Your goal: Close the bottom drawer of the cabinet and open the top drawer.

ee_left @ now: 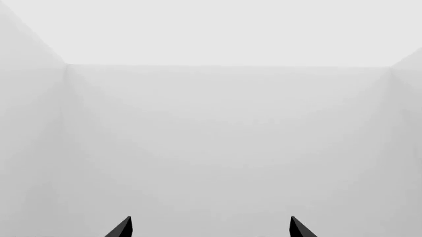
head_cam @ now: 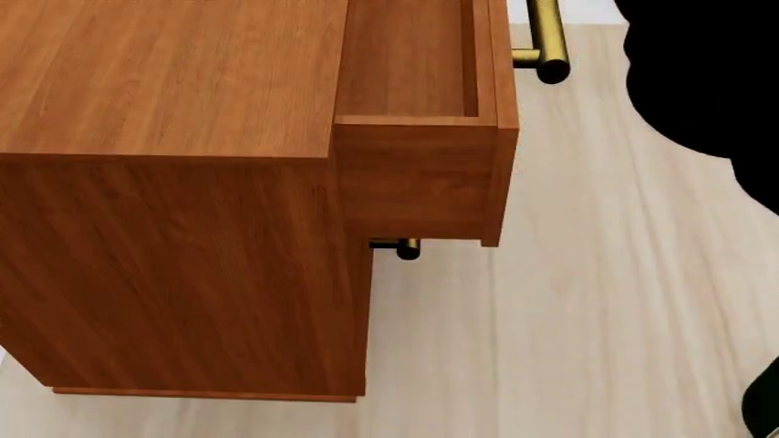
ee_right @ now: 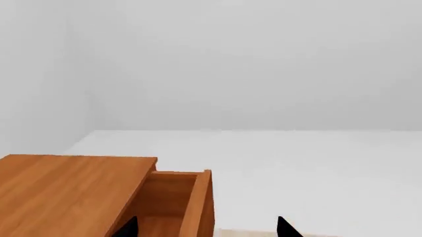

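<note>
Clearly the cabinet (head_cam: 171, 182) fills the head view from six to twelve o'clock; its top drawer (head_cam: 420, 109) stands pulled out toward three o'clock, long axis running twelve to six, brass handle (head_cam: 545, 41) at one o'clock; a lower handle (head_cam: 399, 246) peeks beneath; the left gripper (ee_left: 209, 228) and right gripper (ee_right: 205, 228) both gape wide, holding nothing, touching nothing.
</note>
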Controlling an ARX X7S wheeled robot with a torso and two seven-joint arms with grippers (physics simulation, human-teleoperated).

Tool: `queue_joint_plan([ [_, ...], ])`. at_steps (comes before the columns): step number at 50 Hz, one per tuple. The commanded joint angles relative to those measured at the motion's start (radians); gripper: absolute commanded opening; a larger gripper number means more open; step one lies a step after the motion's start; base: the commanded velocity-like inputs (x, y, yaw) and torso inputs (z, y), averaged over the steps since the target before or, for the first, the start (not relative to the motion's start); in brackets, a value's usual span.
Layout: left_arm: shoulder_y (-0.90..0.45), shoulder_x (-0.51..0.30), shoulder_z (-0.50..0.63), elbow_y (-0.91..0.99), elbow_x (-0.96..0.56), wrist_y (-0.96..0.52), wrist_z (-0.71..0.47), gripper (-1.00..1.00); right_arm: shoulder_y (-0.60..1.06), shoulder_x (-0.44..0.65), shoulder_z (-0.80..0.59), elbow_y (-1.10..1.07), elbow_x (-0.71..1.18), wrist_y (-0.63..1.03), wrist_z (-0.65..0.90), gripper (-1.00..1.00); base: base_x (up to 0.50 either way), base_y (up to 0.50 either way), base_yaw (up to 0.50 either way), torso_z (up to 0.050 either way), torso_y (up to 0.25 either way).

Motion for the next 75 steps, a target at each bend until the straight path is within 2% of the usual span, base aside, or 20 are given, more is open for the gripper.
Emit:
queue_joint_plan([
  [1,0.006,-0.004,-0.003,0.002,-0.002,0.005,-0.002,1.00,0.158,-0.022,-0.168,0.089,-0.110,0.137,-0.135,1.00,0.00,0.00,0.00,0.000,0.000],
  [20,-0.011,-0.009,0.004,0.006,-0.008,-0.008,-0.007,1.00,0.277,-0.081,-0.341,0.134,-0.248,0.192,-0.285,1.00,0.00,0.00,0.00,0.000,0.000],
  [37,-0.016,-0.013,0.008,0.007,-0.011,-0.011,-0.011,1.00,0.313,-0.179,-0.456,0.278,-0.354,0.150,-0.419,1.00,0.00,0.00,0.00,0.000,0.000],
  [50,-0.014,-0.020,0.007,0.008,-0.014,-0.012,-0.012,1.00,0.302,-0.228,-0.493,0.362,-0.389,0.120,-0.461,1.00,0.00,0.00,0.00,0.000,0.000],
  [75,-0.023,-0.025,0.007,0.008,-0.021,-0.014,-0.017,1.00,0.306,-0.249,-0.566,0.361,-0.413,0.164,-0.516,1.00,0.00,0.00,0.00,0.000,0.000],
])
